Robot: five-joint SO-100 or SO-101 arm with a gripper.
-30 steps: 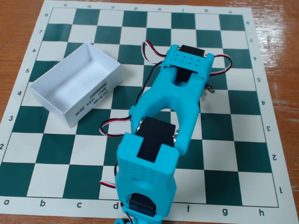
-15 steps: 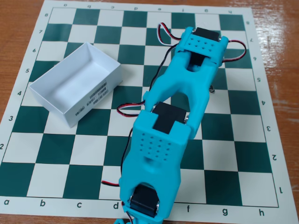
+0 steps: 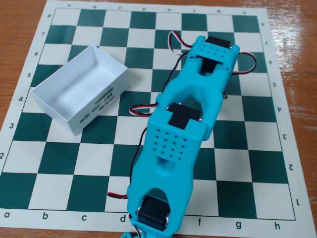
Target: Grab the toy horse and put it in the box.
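Fixed view, looking down on a green-and-cream chessboard mat (image 3: pixel 64 158) laid on a wooden table (image 3: pixel 20 20). The turquoise arm (image 3: pixel 173 148) enters at 6 o'clock and stretches up the frame toward 1 o'clock, its far joint block (image 3: pixel 214 54) sitting over the upper right part of the mat. Red, black and white servo wires (image 3: pixel 143 110) loop out along its left side, and another loop shows by the far block. The gripper is hidden beneath the arm's own body, so whether its jaws are apart or together cannot be told. A small pale-and-dark speck (image 3: pixel 225 94) peeks out at the arm's right edge, just below the far block; possibly the toy horse, but too little shows to be sure. The box (image 3: pixel 106 82), white and empty, lies at 10 o'clock from the frame centre, set diagonally on the mat, barcode label on its long wall facing the lower right, well apart from the arm.
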